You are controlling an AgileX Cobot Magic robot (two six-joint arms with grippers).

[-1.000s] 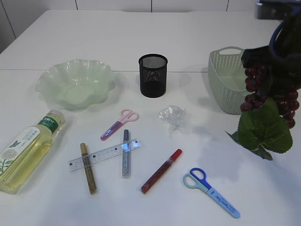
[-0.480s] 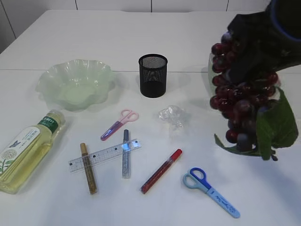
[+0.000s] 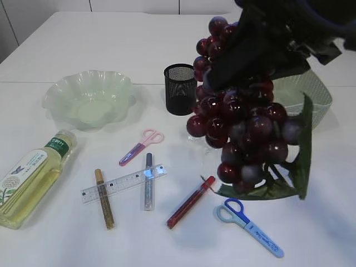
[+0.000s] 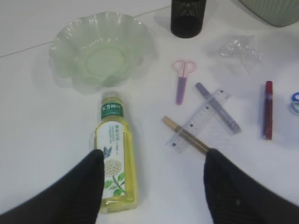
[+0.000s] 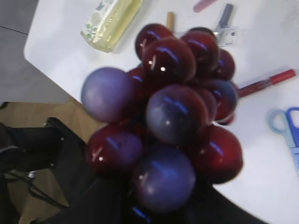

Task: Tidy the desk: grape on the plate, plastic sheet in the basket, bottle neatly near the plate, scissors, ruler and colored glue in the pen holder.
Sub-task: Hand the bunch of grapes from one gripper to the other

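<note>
Grapes (image 3: 245, 130), a dark red and purple bunch with a green leaf hanging at its lower right, dangle in mid-air from the right gripper (image 3: 261, 41), whose dark body covers the upper part of the bunch; its jaws are hidden behind the fruit in both views, so I cannot tell how they stand, though the bunch plainly hangs from it. Going left to right across the desk: the bottle (image 3: 30, 178) of yellow liquid lies on its side at about 8 o'clock, the scalloped green plate (image 3: 89, 100) sits at 10 o'clock, bare, and the ruler (image 3: 123, 183) and glue sticks lie to the right of the bottle. The left gripper (image 4: 152, 186) hovers above the bottle with its fingers (image 4: 70, 191) spread wide apart, holding nothing. The bunch looks like loosely jointed berries on a flexible stalk, so it will likely swing and sag when carried; a hold high on the main stem seems soundest, since squeezing the smooth round berries invites slipping. It hangs well right of the plate, near the black mesh pen holder (image 3: 179, 89) and the green basket (image 3: 317, 94).
</note>
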